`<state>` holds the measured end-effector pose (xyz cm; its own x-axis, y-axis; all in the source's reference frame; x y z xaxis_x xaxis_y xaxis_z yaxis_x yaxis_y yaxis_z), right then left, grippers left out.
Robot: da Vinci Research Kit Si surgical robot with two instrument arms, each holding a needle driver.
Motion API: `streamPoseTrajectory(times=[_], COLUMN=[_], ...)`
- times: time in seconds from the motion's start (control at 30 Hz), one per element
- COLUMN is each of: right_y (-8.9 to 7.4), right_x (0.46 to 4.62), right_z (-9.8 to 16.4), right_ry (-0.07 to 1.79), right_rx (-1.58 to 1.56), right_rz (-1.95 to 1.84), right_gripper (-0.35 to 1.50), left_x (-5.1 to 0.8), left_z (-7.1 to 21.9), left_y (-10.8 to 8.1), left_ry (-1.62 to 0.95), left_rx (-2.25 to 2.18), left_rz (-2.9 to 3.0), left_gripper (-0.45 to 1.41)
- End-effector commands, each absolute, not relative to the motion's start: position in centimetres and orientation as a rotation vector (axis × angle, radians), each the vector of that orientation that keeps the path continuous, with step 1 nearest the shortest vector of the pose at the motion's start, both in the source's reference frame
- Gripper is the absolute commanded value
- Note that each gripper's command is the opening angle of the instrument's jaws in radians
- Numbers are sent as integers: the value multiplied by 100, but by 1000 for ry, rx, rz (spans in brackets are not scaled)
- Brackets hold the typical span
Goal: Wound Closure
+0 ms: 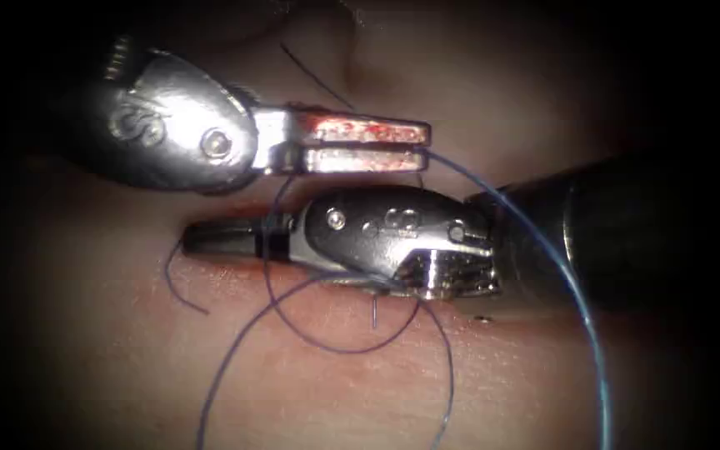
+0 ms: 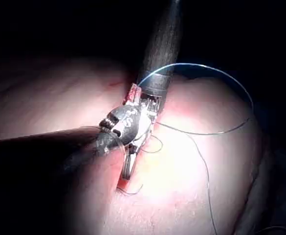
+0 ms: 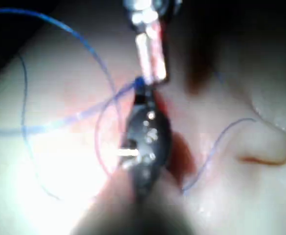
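Nearest the viewer, loose blue thread is seen lying in wide curves over the pale tissue, and a short dark stub is seen standing up from it; whether this is a cut end or part of the needle cannot be told, and the needle's place cannot be made out. Just behind, the right tool is laid along the cut, of which a reddish line is seen beside the jaws. These jaws are pressed together, a turn of thread is wrapped around their base, and a short thread tail seems to be gripped at their tips. Farther back, the left tool is held above the right one with its jaws closed to a thin slit, smeared with red fluid; the long strand is held at their tip and sweeps away to the right. The work is judged to be well along: thread is already passed through the tissue and a knot appears to be in the making, though not yet drawn tight, and more of the cut may remain to be closed. Curled marks are stamped on both tool bodies, but nothing can be read.
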<state>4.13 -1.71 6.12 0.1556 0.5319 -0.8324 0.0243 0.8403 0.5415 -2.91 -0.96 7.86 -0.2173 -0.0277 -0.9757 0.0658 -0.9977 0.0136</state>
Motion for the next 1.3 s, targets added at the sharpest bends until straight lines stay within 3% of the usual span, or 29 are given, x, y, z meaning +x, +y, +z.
streamPoseTrajectory(times=[0.03,0.73,1.3], right_y=[-180,-190,-166], right_x=[420,415,396], right_z=[615,597,584], right_ry=[1385,1686,1771], right_rx=[503,745,689], right_rz=[385,422,619], right_gripper=[-35,-35,-35], left_x=[-296,-239,-204], left_z=[792,864,847], left_y=[-100,-101,-124], left_ry=[53,122,102], left_rx=[1927,2048,2133], left_rz=[-2404,-2174,-2079], left_gripper=[-45,-45,-45])
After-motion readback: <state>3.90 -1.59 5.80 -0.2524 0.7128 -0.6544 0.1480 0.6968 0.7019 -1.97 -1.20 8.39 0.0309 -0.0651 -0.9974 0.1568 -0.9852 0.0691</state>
